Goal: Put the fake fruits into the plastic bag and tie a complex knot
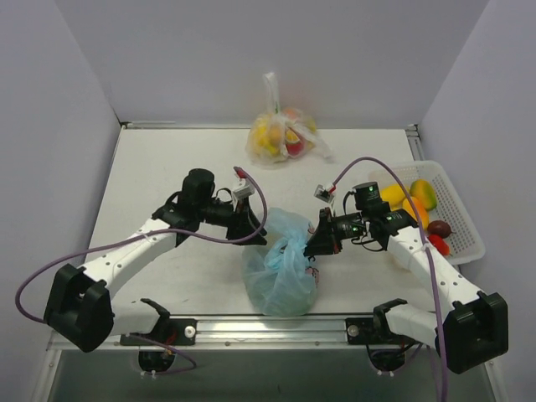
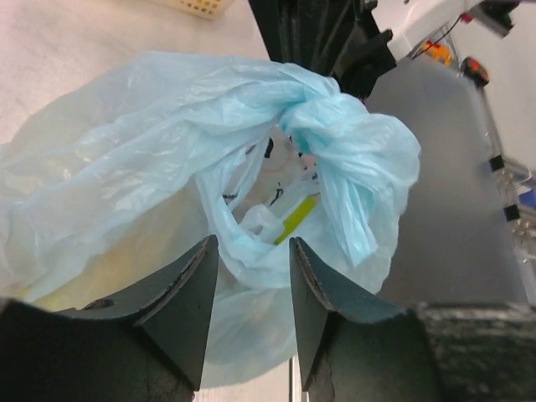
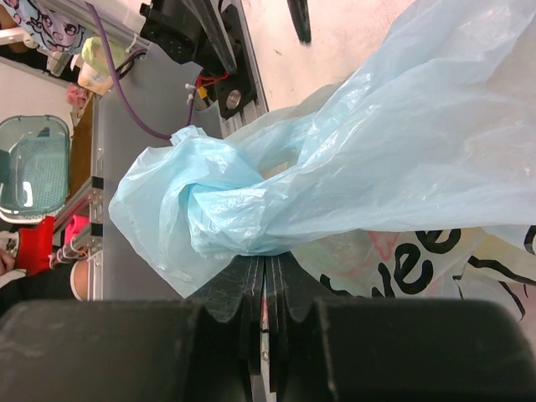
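Note:
The light-blue plastic bag (image 1: 280, 272) sits near the table's front edge between both arms. Pale yellow fake fruits (image 2: 92, 268) show dimly through its wall. Its top is bunched into a loose twist (image 2: 335, 134), also in the right wrist view (image 3: 201, 201); I cannot tell whether that is a knot. My left gripper (image 2: 251, 251) is at the bag's left side, open, with bag film lying just past its fingertips. My right gripper (image 3: 266, 255) is at the bag's right side, jaws pressed together on the twisted plastic. More fake fruits (image 1: 423, 194) lie in the basket.
A white slotted basket (image 1: 469, 243) stands at the right edge. A clear knotted bag of fruits (image 1: 280, 136) rests against the back wall. Purple cables loop over both arms. White walls close in the table on three sides.

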Robot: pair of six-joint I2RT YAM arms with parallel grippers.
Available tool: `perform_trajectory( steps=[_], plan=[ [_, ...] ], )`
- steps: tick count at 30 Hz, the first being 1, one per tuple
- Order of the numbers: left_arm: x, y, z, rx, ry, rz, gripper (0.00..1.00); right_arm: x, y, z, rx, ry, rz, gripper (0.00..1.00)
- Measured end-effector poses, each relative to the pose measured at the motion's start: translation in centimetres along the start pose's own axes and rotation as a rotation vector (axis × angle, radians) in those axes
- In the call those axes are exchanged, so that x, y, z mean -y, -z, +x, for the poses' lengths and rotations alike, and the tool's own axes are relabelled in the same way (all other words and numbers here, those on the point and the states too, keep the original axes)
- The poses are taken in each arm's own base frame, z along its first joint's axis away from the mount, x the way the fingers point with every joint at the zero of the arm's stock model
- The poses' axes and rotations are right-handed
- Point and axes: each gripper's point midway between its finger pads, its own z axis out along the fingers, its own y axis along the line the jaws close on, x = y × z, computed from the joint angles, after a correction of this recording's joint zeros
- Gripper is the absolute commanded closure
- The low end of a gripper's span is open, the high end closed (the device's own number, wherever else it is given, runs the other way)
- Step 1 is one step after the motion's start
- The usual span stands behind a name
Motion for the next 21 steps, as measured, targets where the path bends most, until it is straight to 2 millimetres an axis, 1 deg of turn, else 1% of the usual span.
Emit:
perform_trajectory(
  steps=[1,2,3,4,6,9,12,13,15,18,21],
  plan=[
    [0.1,0.6,0.0,-0.029,-0.038,-0.012,0.5,0.0,0.0,0.0,-0.001,0.003,0.0,1.0],
    [0.4,1.2,0.1,-0.059,-0.069,-0.019,0.46,0.0,0.0,0.1,-0.002,0.007,0.001,1.0],
    [0.9,1.8,0.4,-0.085,-0.101,-0.021,0.44,0.1,0.0,0.1,-0.002,0.009,0.002,1.0],
    [1.6,2.4,0.8,-0.111,-0.127,-0.024,0.44,0.0,0.0,0.0,-0.003,0.011,0.002,1.0],
    [3.1,2.9,1.7,-0.155,-0.167,-0.019,0.44,0.0,0.1,-0.1,-0.005,0.023,0.005,1.0],
    [5.4,2.5,3.4,-0.239,-0.236,0.0,0.43,0.0,0.1,-0.3,-0.012,0.044,0.016,1.0],
    [6.9,1.6,5.0,-0.321,-0.289,0.026,0.43,0.0,0.0,-0.3,-0.026,0.06,0.026,1.0],
    [7.0,1.5,5.4,-0.341,-0.296,0.024,0.43,0.0,0.0,-0.2,-0.031,0.065,0.03,1.0],
    [6.6,1.3,5.8,-0.375,-0.299,-0.004,0.43,0.0,-0.1,0.0,-0.044,0.076,0.04,1.0],
    [5.6,0.7,5.7,-0.408,-0.3,-0.051,0.43,0.0,-0.3,0.3,-0.064,0.081,0.046,1.0],
    [5.1,0.0,5.5,-0.425,-0.305,-0.079,0.43,0.0,-0.4,0.6,-0.077,0.082,0.051,1.0]
  ],
)
